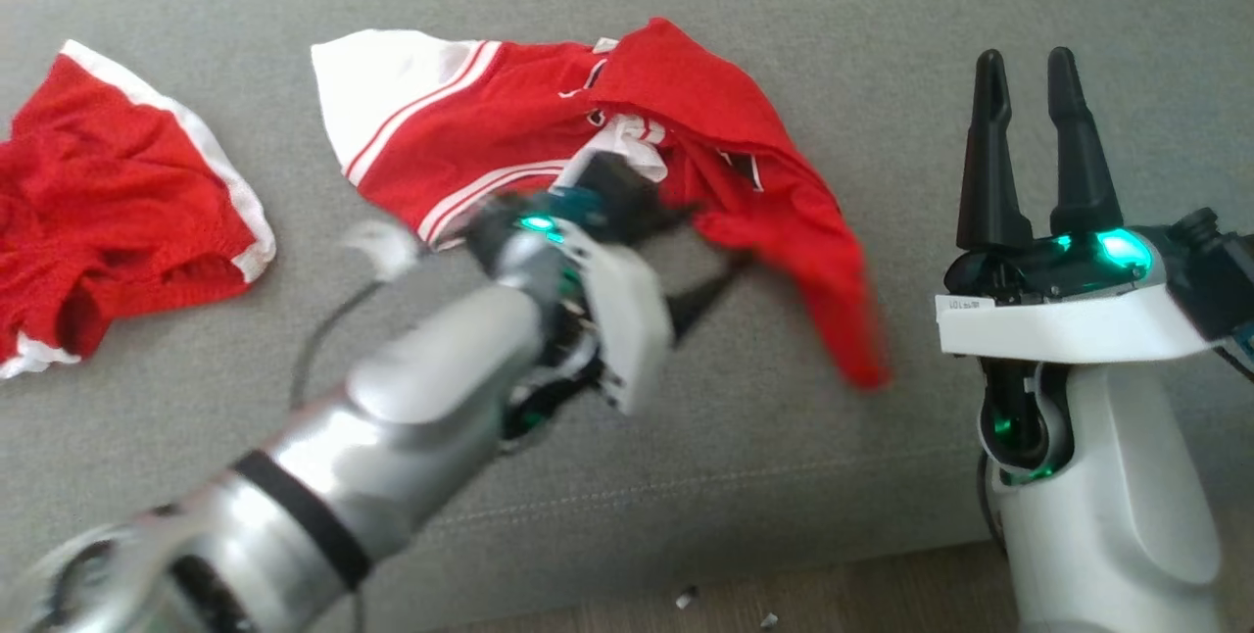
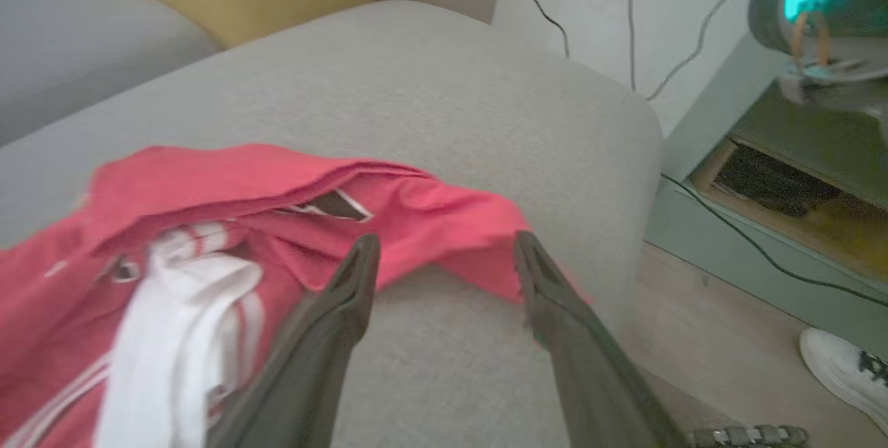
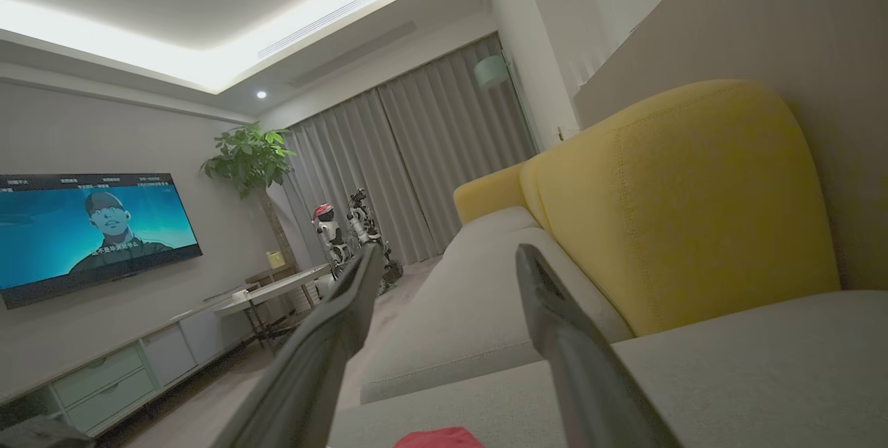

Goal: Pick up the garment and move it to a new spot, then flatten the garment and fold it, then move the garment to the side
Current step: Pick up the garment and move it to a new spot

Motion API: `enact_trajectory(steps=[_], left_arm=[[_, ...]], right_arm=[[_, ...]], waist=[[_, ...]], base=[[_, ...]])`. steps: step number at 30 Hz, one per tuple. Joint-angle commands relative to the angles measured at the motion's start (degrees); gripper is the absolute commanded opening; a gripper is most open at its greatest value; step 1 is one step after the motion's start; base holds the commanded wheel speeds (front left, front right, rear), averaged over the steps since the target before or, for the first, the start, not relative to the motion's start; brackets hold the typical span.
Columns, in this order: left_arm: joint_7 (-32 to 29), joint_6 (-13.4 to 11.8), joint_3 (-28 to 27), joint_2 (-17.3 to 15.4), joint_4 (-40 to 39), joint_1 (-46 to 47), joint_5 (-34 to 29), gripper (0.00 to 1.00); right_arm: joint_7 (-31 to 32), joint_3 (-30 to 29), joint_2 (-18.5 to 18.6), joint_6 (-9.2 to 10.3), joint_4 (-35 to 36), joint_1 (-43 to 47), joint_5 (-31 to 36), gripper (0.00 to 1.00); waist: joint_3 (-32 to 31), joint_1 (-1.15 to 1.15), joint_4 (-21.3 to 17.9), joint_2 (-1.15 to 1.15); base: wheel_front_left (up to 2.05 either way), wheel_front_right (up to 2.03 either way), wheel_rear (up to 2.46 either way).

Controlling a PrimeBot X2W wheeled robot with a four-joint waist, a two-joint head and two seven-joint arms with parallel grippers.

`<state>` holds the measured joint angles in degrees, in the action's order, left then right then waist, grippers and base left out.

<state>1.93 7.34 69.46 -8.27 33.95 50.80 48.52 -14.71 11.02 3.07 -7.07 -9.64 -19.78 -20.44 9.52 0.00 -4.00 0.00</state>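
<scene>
Garment (image 1: 509,133): crumpled, upper centre, on sofa (image 1: 686,437).
Left hand (image 2: 445,248): wide open, empty, at garment's edge.
Right hand (image 1: 1026,74): right side, open, empty.

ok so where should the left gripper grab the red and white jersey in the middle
Probably the bunched red fold at the right end of the jersey. Come in low from the robot's near left, along the cushion. That fold looks puffed up off the fabric, and the open left gripper faces it with a finger either side of its hem.

support: grey sofa seat (image 1: 686,476) | on it: crumpled red-and-white jersey (image 1: 490,123) (centre) | red shorts (image 1: 108,192), left
</scene>
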Motion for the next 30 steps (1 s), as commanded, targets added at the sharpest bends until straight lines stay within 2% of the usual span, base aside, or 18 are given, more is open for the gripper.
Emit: enact_trajectory(steps=[1, 3, 8, 12, 14, 17, 20, 24, 26, 27, 30], left_arm=[[1.10, -0.77, -2.80, -2.02, -1.62, 2.98, 0.19, 1.00], [3.28, -2.88, -5.03, -3.40, -3.16, 2.10, 1.09, 1.00], [10.77, -10.03, -11.73, -8.16, -7.77, -1.81, 2.12, 1.00], [12.88, -15.48, -18.01, -12.11, -13.11, -8.19, 1.68, 1.00], [13.01, -18.17, -24.47, -12.04, -17.14, -12.93, 1.29, 1.00], [13.04, -19.56, -31.86, -11.35, -22.64, -21.44, -4.33, 1.00], [13.05, -19.17, -38.98, -8.62, -26.25, -29.35, -9.35, 1.00], [13.06, -16.20, -45.24, -4.86, -27.72, -36.15, -15.63, 1.00], [13.06, -14.47, -47.56, -2.90, -27.79, -37.79, -18.02, 1.00], [13.06, -14.47, -47.56, -2.90, -27.79, -37.79, -18.02, 1.00], [13.06, -11.68, -49.85, -0.71, -27.05, -38.58, -21.24, 1.00]], right_arm=[[-0.29, 1.17, -0.19, -0.42, 1.62, 0.17, 0.55, 1.00], [-0.29, 1.03, -0.19, -0.42, 1.54, 0.37, 0.69, 1.00], [-0.29, -0.09, -0.19, -0.42, 1.29, 1.34, 2.15, 1.00], [-0.29, -1.18, -0.19, -0.42, 0.53, 2.90, 4.57, 1.00], [-0.29, -2.08, -0.19, -0.42, 0.28, 3.94, 5.56, 1.00], [-0.29, -2.82, -0.19, -0.42, -0.30, 5.13, 6.33, 1.00], [-0.29, -3.67, -0.19, -0.42, -0.51, 5.88, 6.59, 1.00], [-0.29, -4.29, -0.19, -0.42, -0.85, 6.56, 7.02, 1.00], [-0.29, -4.13, -0.19, -0.42, -1.01, 6.54, 7.34, 1.00], [-0.29, -4.13, -0.19, -0.42, -1.01, 6.54, 7.34, 1.00], [-0.29, -3.65, -0.19, -0.42, -1.01, 6.02, 7.48, 1.00]], waist=[[-0.35, 0.00, 0.24, 0.00], [-0.92, 0.00, 0.58, 0.00], [-2.21, 0.00, 2.04, 0.00], [-3.19, 0.00, 3.81, 0.00], [-3.48, 0.00, 4.92, 0.00], [-3.51, 0.00, 5.83, 0.00], [-3.57, 0.00, 6.42, 0.00], [-3.50, 0.00, 6.75, 0.00], [-3.36, 0.00, 6.61, 0.00], [-3.36, 0.00, 6.61, 0.00], [-2.84, 0.00, 5.75, 0.00]], base=[[0.00, 0.00, 0.00], [0.00, 0.00, 0.00], [0.00, 0.00, 0.00], [0.00, 0.00, 0.00], [0.00, 0.00, 0.00], [0.00, 0.00, 0.00], [0.00, 0.00, 0.00], [0.00, 0.00, 0.00], [0.00, 0.00, 0.00], [0.00, 0.00, 0.00], [0.00, 0.00, 0.00]])
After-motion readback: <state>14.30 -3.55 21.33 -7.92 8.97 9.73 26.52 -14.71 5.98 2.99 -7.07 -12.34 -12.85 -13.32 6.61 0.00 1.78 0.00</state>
